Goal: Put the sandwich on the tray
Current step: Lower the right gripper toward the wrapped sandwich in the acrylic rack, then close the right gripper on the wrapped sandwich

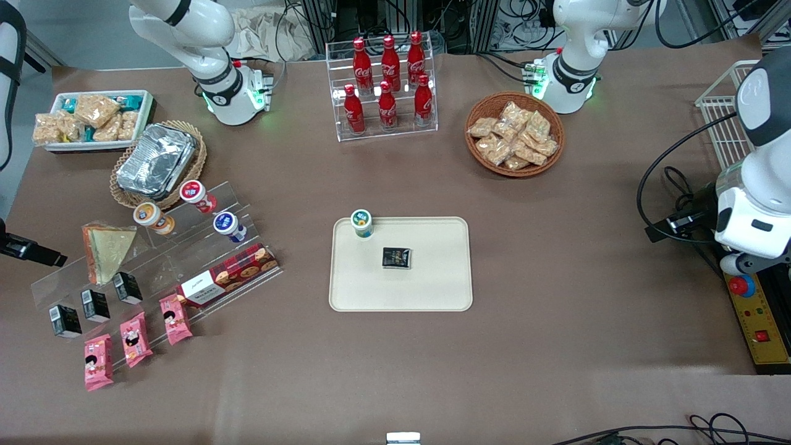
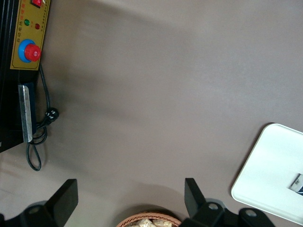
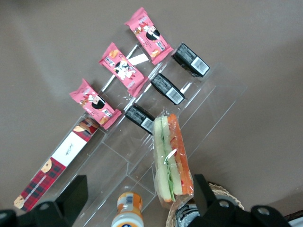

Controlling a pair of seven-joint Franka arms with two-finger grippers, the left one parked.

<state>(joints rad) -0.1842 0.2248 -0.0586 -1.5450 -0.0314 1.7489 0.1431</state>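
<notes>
From the front, the sandwich (image 1: 108, 250) rests on a clear stepped stand (image 1: 154, 259) toward the working arm's end of the table (image 1: 556, 346), at about 9 o'clock from the tray (image 1: 432, 290) and well apart from it. A bare strip of table lies between the stand and the tray. The tray holds a small cup (image 1: 361, 223) at its 11 o'clock corner and a dark packet (image 1: 396, 258) near its middle, and its 3 o'clock half is bare. A black box (image 1: 128, 287) sits just beside the sandwich at 5 o'clock. The left wrist camera shows a tray corner (image 2: 270, 175), bare table, a control box and the edge of a snack basket. From the right wrist, the gripper (image 3: 138, 182) hovers over the stand, spread wide and holding nothing. The sandwich (image 3: 171, 161) stands on edge between the fingers, just beside one finger (image 3: 201, 187) and well apart from the other. Black boxes (image 3: 140, 118) and pink packets (image 3: 124, 69) line the lower steps.
</notes>
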